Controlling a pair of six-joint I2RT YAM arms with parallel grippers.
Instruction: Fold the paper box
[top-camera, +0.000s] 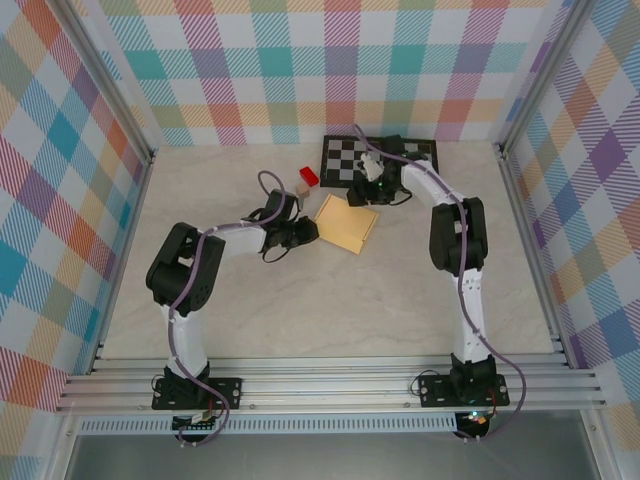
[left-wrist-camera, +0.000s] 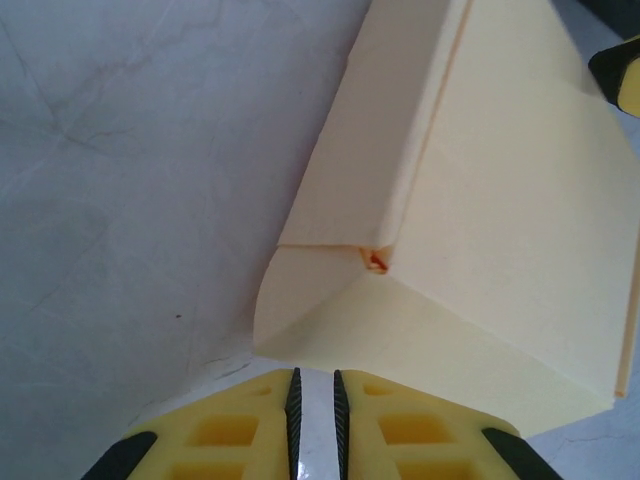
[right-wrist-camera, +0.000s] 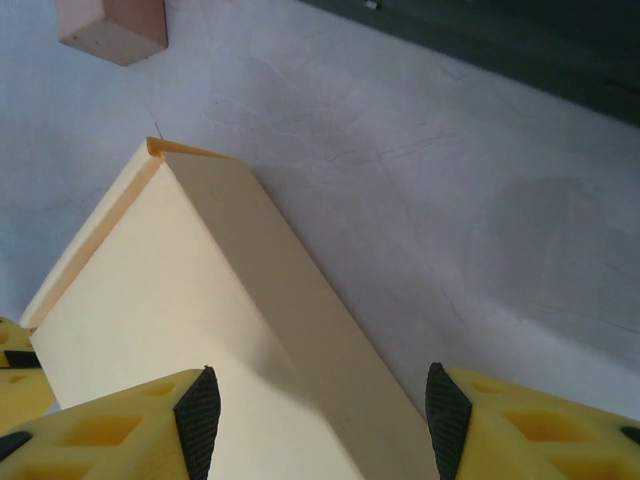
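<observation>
Lying flat on the table (top-camera: 330, 320), the paper box (top-camera: 346, 224) looks nearly folded; the left gripper (left-wrist-camera: 313, 400), fingers almost pressed together on nothing, sits at its corner; the right gripper (right-wrist-camera: 322, 405) straddles one edge, spread; a careless nudge could slide it or spring the corner flap open

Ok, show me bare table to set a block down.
Free: near half of the table, this side of the paper box; also the strip right of the right arm. Crowded: far centre, where box, red block, tan block and checkerboard mat cluster.
</observation>
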